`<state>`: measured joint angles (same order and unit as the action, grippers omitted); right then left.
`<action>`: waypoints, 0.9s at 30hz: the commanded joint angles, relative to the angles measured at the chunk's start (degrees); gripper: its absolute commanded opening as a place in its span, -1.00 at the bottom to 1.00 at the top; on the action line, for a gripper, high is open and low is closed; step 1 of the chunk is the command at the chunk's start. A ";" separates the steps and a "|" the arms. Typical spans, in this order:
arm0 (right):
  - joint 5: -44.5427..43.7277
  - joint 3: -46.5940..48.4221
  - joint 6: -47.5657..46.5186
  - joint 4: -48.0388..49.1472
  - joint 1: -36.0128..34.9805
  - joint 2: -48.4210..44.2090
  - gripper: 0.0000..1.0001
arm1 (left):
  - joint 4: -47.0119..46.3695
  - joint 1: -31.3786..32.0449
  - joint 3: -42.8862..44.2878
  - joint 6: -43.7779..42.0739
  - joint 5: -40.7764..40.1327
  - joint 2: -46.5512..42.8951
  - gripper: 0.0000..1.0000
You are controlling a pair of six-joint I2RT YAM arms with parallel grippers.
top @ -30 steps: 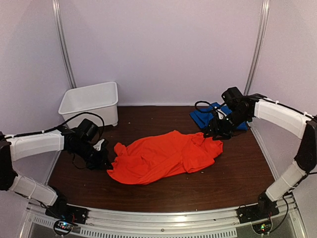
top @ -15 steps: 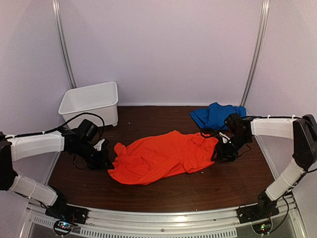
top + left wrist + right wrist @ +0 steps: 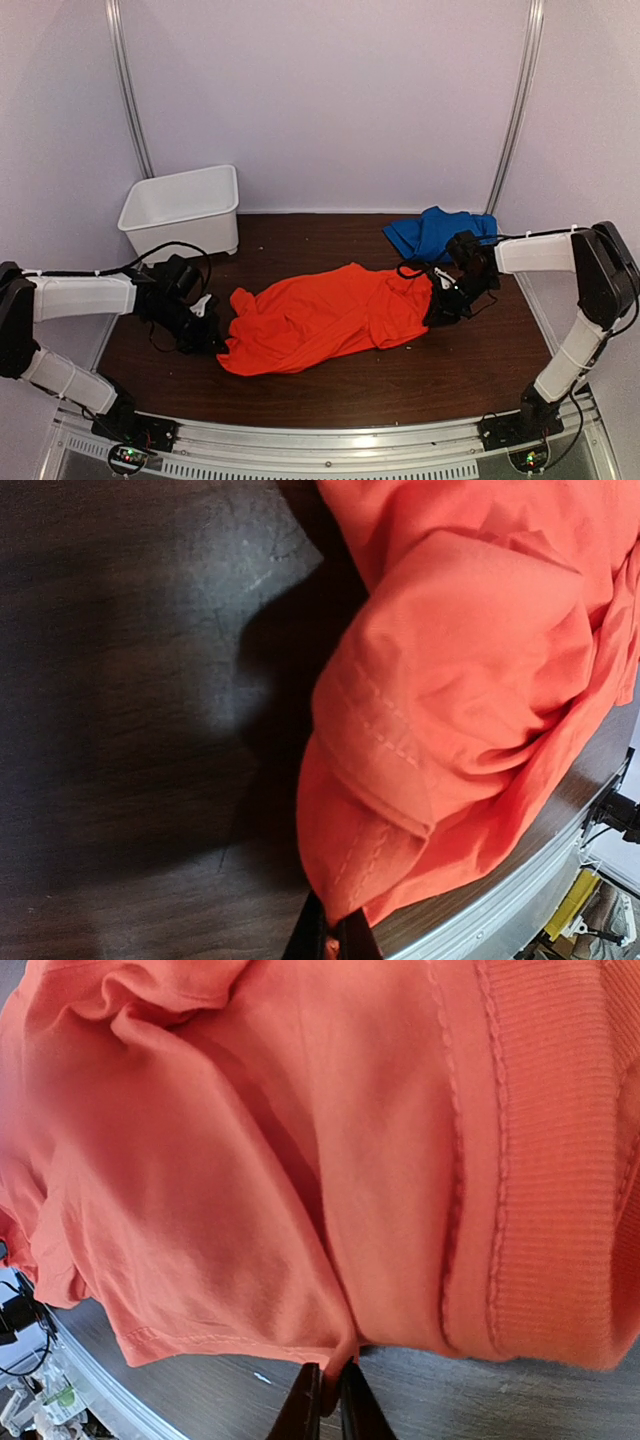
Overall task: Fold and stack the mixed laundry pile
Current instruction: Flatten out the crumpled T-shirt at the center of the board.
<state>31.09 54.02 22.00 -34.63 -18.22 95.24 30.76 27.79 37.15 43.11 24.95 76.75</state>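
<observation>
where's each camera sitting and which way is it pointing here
top external: above and behind the arm bases, looking down on the table, orange T-shirt, blue garment and white bin; both arms show.
left wrist: on the left arm, facing the shirt's bunched edge and table; left tool tips pinch cloth.
right wrist: on the right arm, close on the shirt's ribbed band; right tool tips at its hem.
shared: all three see the orange T-shirt.

Obstacles: white bin 10 o'clock, blue garment 1 o'clock, orange T-shirt centre | Free: bare table 6 o'clock strip, also 12 o'clock
</observation>
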 commanded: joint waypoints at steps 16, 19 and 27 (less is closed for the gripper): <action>-1.43 -0.17 -2.41 -3.05 0.28 -3.33 -1.00 | -2.08 -0.63 -13.04 4.81 5.60 -9.85 -0.15; -1.55 -0.53 -2.57 -3.25 0.28 -3.67 -1.00 | -2.04 -0.63 -12.95 4.66 4.18 -10.24 -0.07; -1.88 -0.89 -2.62 -3.53 0.29 -4.30 -1.00 | 0.93 -0.63 -7.75 2.54 -2.89 -3.86 -0.02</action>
<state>30.70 53.56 20.01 -37.26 -18.22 92.95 29.98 27.68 26.61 47.05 28.03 69.47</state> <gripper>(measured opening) 0.006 0.491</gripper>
